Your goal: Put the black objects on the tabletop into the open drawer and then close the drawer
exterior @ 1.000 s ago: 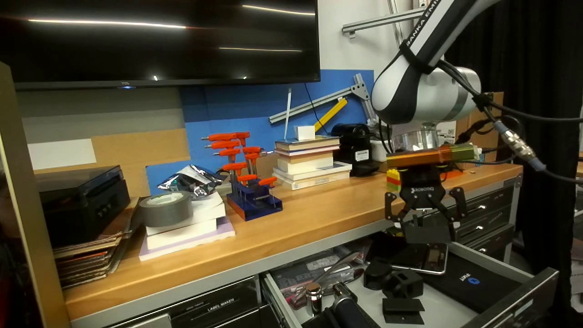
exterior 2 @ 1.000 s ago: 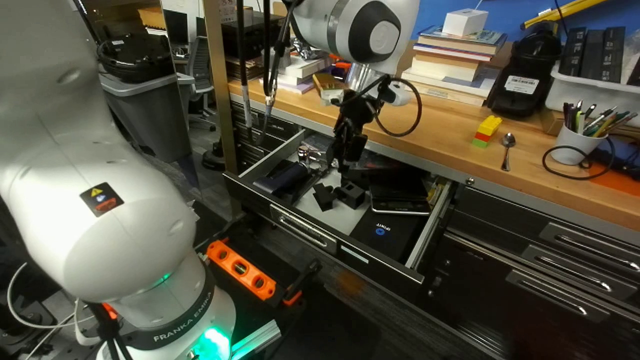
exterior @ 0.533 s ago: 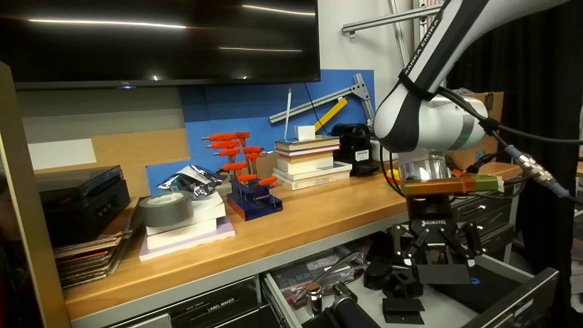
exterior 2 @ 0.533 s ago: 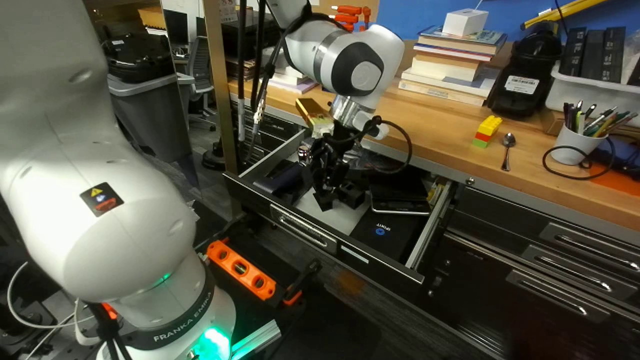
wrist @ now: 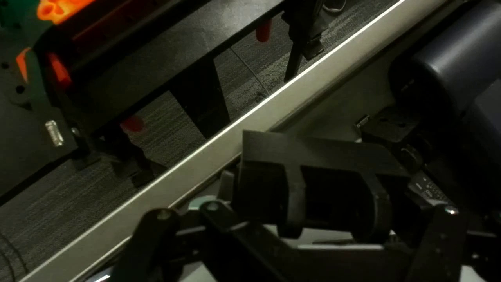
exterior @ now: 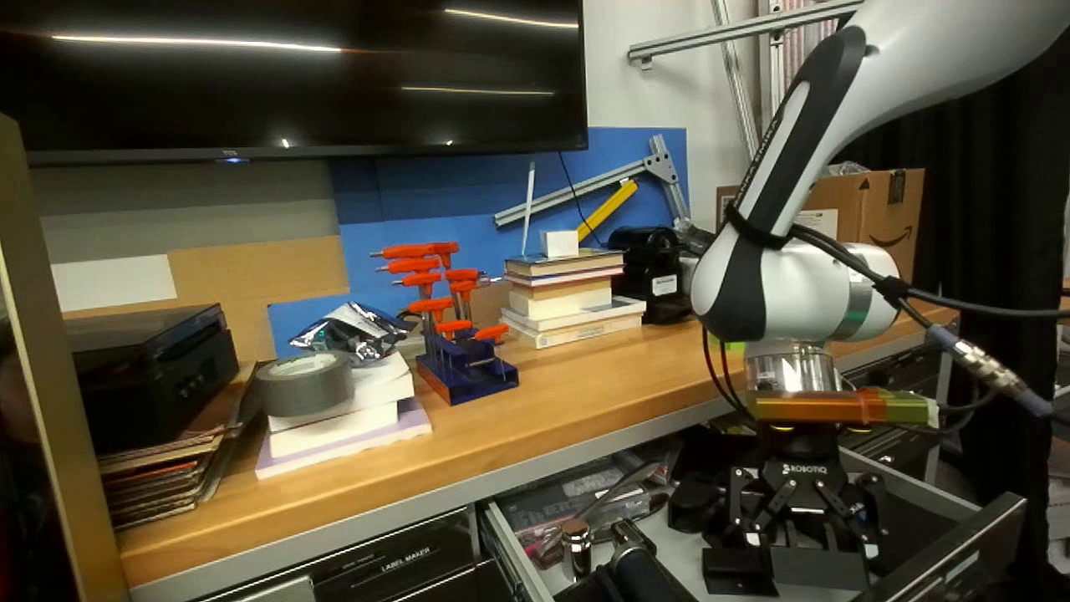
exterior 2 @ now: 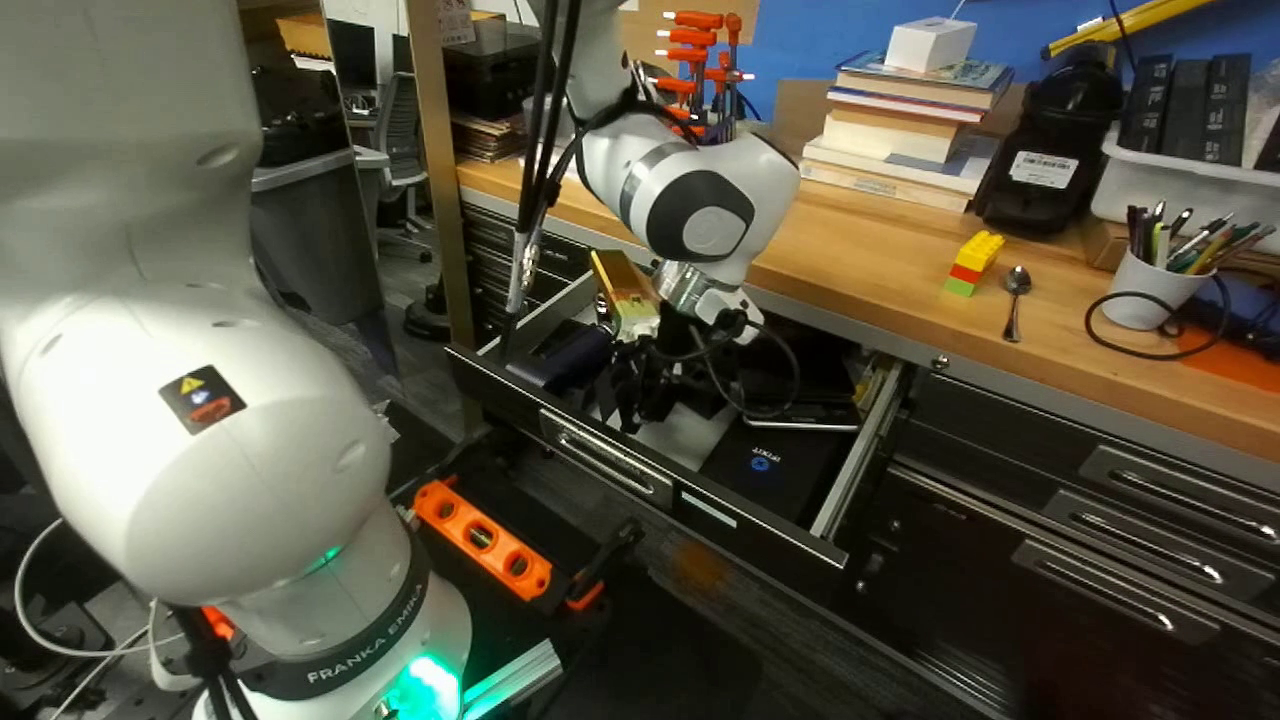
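The drawer [exterior: 953,552] is pulled open below the wooden tabletop [exterior: 602,385]; both also show in an exterior view, the drawer [exterior 2: 600,450] and the tabletop [exterior 2: 900,270]. My gripper [exterior: 811,545] points down inside the drawer, shut on a black block [exterior: 823,568]. In the wrist view the block [wrist: 313,150] has a flat plate and two rounded prongs and spans the jaws [wrist: 321,188]. Another black block [exterior: 731,573] lies on the drawer floor beside it, and one more [exterior: 692,502] lies farther back. Whether the held block touches the floor cannot be told.
The drawer also holds a dark cylindrical tool [exterior: 644,577], a metal socket [exterior: 576,548], a black pouch [exterior 2: 770,465] and a flat scale [exterior 2: 805,412]. The tabletop bears books [exterior: 568,318], orange-handled tools [exterior: 451,326], toy bricks [exterior 2: 972,262] and a spoon [exterior 2: 1014,300].
My gripper has gone down from above the drawer to inside it, with the black block still between the fingers. The other drawer contents and the drawer have not moved.
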Robot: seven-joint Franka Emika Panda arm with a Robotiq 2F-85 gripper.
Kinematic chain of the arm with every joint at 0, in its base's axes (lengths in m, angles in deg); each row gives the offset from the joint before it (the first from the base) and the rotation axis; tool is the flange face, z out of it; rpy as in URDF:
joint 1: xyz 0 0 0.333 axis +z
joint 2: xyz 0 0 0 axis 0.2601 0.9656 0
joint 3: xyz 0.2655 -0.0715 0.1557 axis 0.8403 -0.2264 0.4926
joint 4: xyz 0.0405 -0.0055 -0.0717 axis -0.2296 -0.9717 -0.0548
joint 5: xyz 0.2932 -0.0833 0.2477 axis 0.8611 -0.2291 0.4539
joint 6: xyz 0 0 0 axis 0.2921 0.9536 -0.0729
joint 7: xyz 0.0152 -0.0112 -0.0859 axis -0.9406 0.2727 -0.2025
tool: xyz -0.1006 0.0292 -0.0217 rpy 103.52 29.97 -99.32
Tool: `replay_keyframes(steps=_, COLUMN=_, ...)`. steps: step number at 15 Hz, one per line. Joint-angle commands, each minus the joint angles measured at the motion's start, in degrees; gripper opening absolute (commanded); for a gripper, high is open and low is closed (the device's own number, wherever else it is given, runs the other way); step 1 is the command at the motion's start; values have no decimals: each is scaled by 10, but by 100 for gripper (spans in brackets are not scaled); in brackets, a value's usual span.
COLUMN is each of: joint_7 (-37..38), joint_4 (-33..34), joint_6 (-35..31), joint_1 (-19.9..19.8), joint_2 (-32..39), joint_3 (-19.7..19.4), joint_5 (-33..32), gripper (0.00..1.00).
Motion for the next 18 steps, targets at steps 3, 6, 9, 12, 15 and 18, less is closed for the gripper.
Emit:
replay_keyframes(steps=3, joint_7=-28, joint_4=28, joint_6=-22, joint_1=-17, joint_2=44, joint_3=9, joint_5=33, gripper=62)
replay_keyframes(steps=6, joint_7=-26, joint_4=47, joint_6=-28, joint_1=-20, joint_2=58, joint_3=7, joint_5=31, gripper=62)
replay_keyframes(steps=9, joint_7=-26, joint_4=71, joint_6=-31, joint_1=-27, joint_2=73, joint_3=4, joint_5=29, gripper=62)
replay_keyframes(steps=12, joint_7=-32, joint_4=97, joint_6=-23, joint_1=-39, joint_2=85, joint_3=-1, joint_5=25, gripper=62)
replay_keyframes(steps=15, joint_7=-28, joint_4=117, joint_6=-18, joint_1=-49, joint_2=91, joint_3=-14, joint_5=6, gripper=62)
replay_keyframes(steps=18, joint_7=-19, joint_4=117, joint_6=-22, joint_1=-55, joint_2=91, joint_3=-28, joint_5=-11, gripper=62)
